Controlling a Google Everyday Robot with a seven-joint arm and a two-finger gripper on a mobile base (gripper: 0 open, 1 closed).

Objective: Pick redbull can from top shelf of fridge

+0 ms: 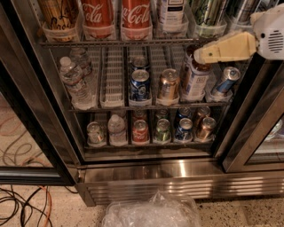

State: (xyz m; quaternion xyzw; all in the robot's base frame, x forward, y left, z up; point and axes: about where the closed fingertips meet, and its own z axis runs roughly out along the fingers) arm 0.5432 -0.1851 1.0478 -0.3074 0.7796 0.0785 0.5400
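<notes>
The fridge (177, 170) stands open in front of me, its steel base panel at the bottom. The top shelf (120, 43) is a wire rack with clear plastic trays holding two Coca-Cola cans (135, 15), a white-labelled can (171, 11) and a green-and-black can (207, 11). The redbull can (242, 9) is the slim silvery one at the far right of that shelf, cut off by the top edge. My gripper (199, 55) reaches in from the right, beige and pointing left, just below the shelf's front bar and left of and below the redbull can.
The middle shelf holds water bottles (73, 80), cans (140, 84) and a brown bottle (193, 82) right under the gripper. The bottom shelf holds several cans (141, 131). A black door frame (248, 119) stands at the left. A crumpled clear plastic bag (151, 213) and cables (22, 204) lie on the floor.
</notes>
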